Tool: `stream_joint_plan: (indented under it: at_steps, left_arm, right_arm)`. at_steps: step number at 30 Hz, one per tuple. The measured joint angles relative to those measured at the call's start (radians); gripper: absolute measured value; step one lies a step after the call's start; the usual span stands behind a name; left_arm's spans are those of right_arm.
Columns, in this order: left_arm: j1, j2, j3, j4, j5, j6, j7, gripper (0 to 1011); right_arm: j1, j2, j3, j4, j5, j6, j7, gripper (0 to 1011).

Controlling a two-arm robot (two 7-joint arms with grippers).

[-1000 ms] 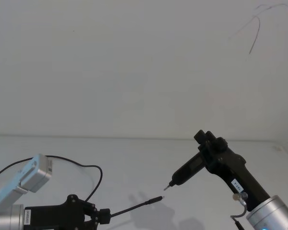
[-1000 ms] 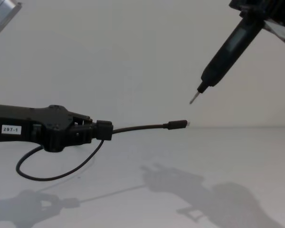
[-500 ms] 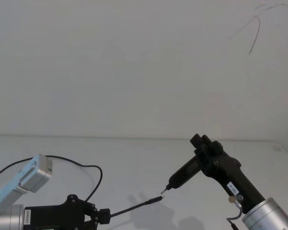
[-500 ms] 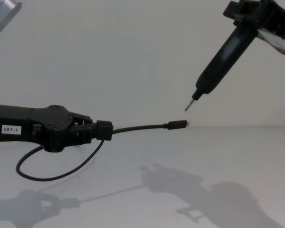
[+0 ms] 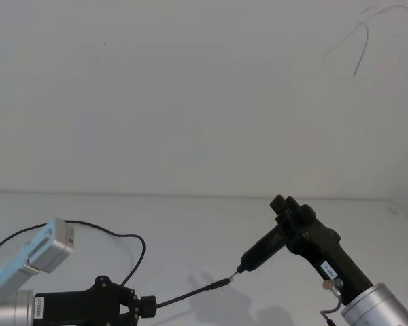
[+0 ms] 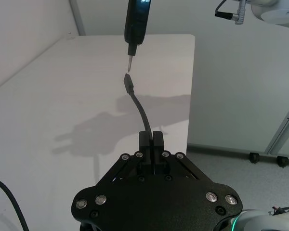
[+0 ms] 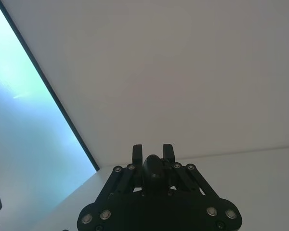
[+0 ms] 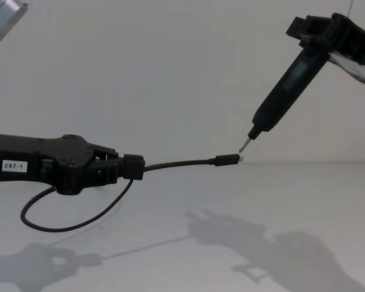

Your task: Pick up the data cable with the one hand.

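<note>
The white surface lies well below both arms. The left black two-fingered pincer is clenched on the long thin black data cable, its plug held out in the air. The right black pincer grasps a dark pen-like needle-tipped tool, its tip at the small dark plug. A sideways push there could bend the unsupported cable or slip it from the grip.

"297-1" on left end effector
</note>
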Motion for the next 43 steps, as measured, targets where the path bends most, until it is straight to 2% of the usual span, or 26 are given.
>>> stream_joint_plan:
  at_steps: [43]
  left_arm:
    - [0.0,0.0,0.0,0.0,0.0,0.0,0.0,41]
  right_arm:
    - [0.028,0.021,-0.021,0.057,0.036,-0.025,0.001,251]
